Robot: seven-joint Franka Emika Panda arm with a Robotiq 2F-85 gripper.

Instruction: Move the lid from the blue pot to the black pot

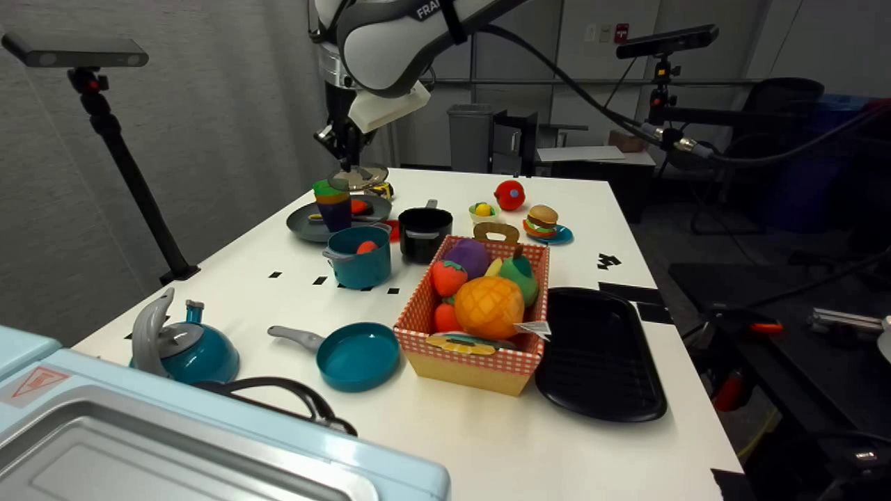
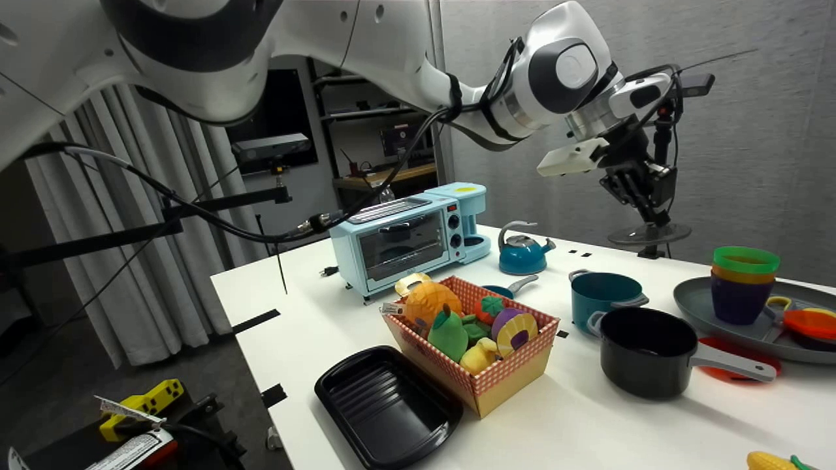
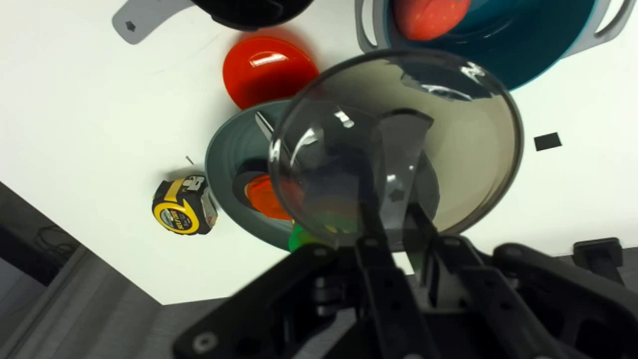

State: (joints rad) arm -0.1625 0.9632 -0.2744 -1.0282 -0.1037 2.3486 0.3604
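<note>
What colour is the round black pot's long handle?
The handle is grey, clearest in an exterior view.

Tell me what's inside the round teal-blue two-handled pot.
A red toy strawberry lies inside the pot. Whatever is under it is covered, and the wrist view crops part of the inside.

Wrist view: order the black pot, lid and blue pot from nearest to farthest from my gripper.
1. Lid: held in the gripper.
2. Blue pot: upper right, overlapped by the lid's rim.
3. Black pot: upper left, cut off by the top edge.
</note>
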